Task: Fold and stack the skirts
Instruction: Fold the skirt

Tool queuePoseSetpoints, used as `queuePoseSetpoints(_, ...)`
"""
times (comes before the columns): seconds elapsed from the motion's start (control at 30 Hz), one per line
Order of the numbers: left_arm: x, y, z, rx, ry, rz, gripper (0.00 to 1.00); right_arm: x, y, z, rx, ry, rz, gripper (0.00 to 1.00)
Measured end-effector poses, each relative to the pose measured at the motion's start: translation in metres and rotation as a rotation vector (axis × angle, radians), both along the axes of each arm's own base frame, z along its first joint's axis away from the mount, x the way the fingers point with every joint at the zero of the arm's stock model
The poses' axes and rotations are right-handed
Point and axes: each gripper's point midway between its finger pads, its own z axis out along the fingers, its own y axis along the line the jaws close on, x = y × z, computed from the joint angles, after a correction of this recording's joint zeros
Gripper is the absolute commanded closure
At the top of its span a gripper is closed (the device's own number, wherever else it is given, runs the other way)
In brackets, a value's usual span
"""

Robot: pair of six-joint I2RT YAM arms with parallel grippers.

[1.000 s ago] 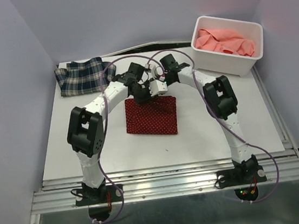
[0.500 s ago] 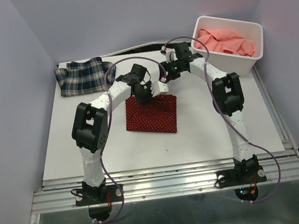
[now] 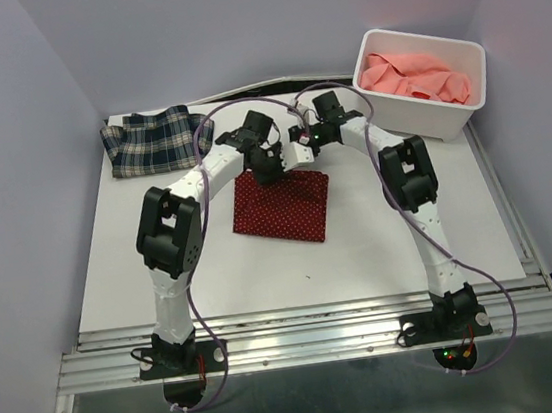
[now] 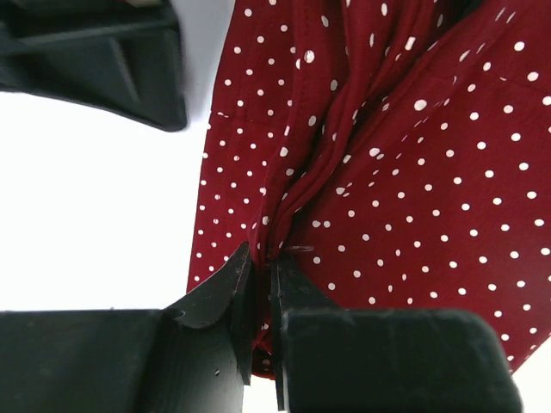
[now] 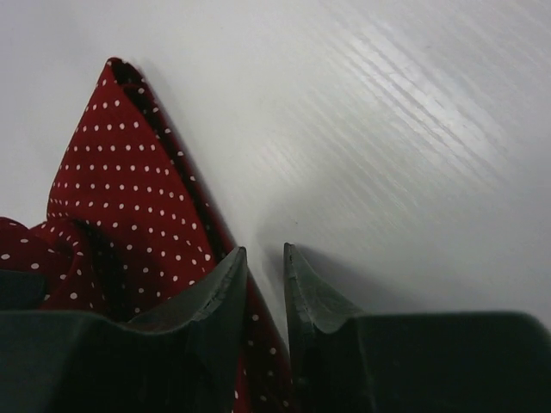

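Red cloth with white dots fills the view under my left wrist, where my left gripper [image 4: 261, 267] is clamped on a raised pleat at the far edge of the red dotted skirt [image 4: 413, 172]. Just beside it, my right gripper [image 5: 263, 262] is near the skirt's far right corner. Its fingers stand almost together with a thin slit between them and cloth against the left one, and I cannot tell whether they nip it. The skirt lies folded in the middle of the table [image 3: 410, 230], turned slightly since a second ago. I judge it ready to carry to a stack. Farther off, the plaid skirt [image 3: 152, 141] lies at the far left corner, and the salmon-pink skirt [image 3: 411, 74] sits heaped in the white bin [image 3: 417, 121], not yet folded.
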Motion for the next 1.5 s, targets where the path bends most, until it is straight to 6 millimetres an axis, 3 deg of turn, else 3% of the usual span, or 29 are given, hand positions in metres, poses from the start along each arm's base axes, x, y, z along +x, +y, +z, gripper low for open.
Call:
queuePoseSetpoints(0.13, 0.009, -0.002, 0.005, -0.004, -0.021, 0.007, 0.84, -0.013, 0.010, -0.004, 0.020, 0.005, 0.060, 0.71)
queuePoseSetpoints(0.23, 0.018, -0.004, 0.004, -0.003, -0.031, 0.019, 0.76, -0.023, 0.015, -0.005, 0.045, 0.018, 0.101, 0.71)
queuePoseSetpoints(0.37, 0.028, -0.005, -0.011, 0.012, -0.031, 0.042, 0.59, -0.026, 0.017, -0.005, 0.059, 0.016, 0.124, 0.68)
queuePoseSetpoints(0.5, 0.034, -0.002, -0.023, 0.028, -0.028, 0.067, 0.56, -0.027, 0.017, -0.003, 0.061, 0.022, 0.124, 0.59)
queuePoseSetpoints(0.57, 0.036, -0.002, -0.021, 0.022, -0.032, 0.080, 0.40, -0.023, 0.016, -0.001, 0.044, 0.018, 0.107, 0.55)
queuePoseSetpoints(0.6, 0.037, -0.002, -0.020, 0.015, -0.035, 0.092, 0.18, -0.019, 0.015, 0.003, 0.032, 0.008, 0.095, 0.53)
queuePoseSetpoints(0.63, 0.040, -0.001, -0.016, 0.007, -0.043, 0.101, 0.02, -0.013, 0.014, 0.005, 0.018, -0.006, 0.078, 0.50)
queuePoseSetpoints(0.67, 0.040, -0.001, -0.013, -0.003, -0.042, 0.122, 0.01, -0.005, 0.012, 0.009, -0.001, -0.029, 0.053, 0.44)
queuePoseSetpoints(0.7, 0.043, 0.001, -0.005, -0.017, -0.051, 0.143, 0.02, 0.002, 0.009, 0.013, -0.016, -0.049, 0.031, 0.41)
queuePoseSetpoints(0.77, 0.047, 0.005, 0.014, -0.053, -0.070, 0.195, 0.02, 0.020, -0.001, 0.022, -0.046, -0.088, -0.025, 0.24)
queuePoseSetpoints(0.87, 0.057, 0.020, 0.062, -0.172, -0.105, 0.316, 0.02, 0.048, -0.025, 0.043, -0.090, -0.178, -0.114, 0.18)
queuePoseSetpoints(0.93, 0.066, 0.041, 0.098, -0.262, -0.132, 0.416, 0.02, 0.055, -0.039, 0.057, -0.117, -0.216, -0.155, 0.17)
queuePoseSetpoints(1.03, 0.077, 0.085, 0.151, -0.444, -0.161, 0.587, 0.02, 0.056, -0.059, 0.099, -0.142, -0.298, -0.200, 0.22)
queuePoseSetpoints(1.1, 0.074, 0.110, 0.171, -0.570, -0.150, 0.683, 0.02, 0.048, -0.061, 0.134, -0.125, -0.350, -0.197, 0.27)
queuePoseSetpoints(1.17, 0.065, 0.141, 0.179, -0.689, -0.105, 0.795, 0.02, 0.029, -0.058, 0.169, -0.089, -0.392, -0.174, 0.35)
queuePoseSetpoints(1.23, 0.059, 0.162, 0.175, -0.757, -0.044, 0.882, 0.02, 0.008, -0.050, 0.192, -0.058, -0.411, -0.141, 0.38)
queuePoseSetpoints(1.3, 0.055, 0.166, 0.161, -0.798, 0.055, 0.897, 0.02, -0.014, -0.037, 0.202, -0.037, -0.415, -0.100, 0.40)
queuePoseSetpoints(1.4, 0.040, 0.154, 0.114, -0.834, 0.246, 0.916, 0.01, -0.042, -0.007, 0.195, -0.038, -0.393, -0.031, 0.42)
queuePoseSetpoints(1.5, 0.003, 0.143, 0.048, -0.834, 0.465, 0.996, 0.02, -0.064, 0.029, 0.173, -0.076, -0.372, 0.035, 0.44)
